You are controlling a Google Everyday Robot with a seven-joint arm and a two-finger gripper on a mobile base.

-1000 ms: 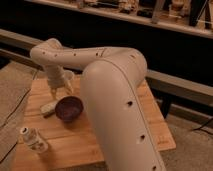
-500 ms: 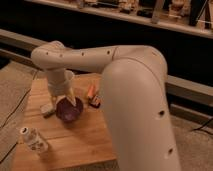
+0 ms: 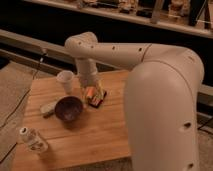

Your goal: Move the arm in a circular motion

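Swung off the bowl, arm holds gripper well above the packet; its state I cannot tell. Keep height steady circling.

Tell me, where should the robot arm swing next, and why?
Probably curve the arm sideways, keeping the gripper at this height. It hangs high over the orange packet, near the white cup and dark bowl, so dipping could bump them.
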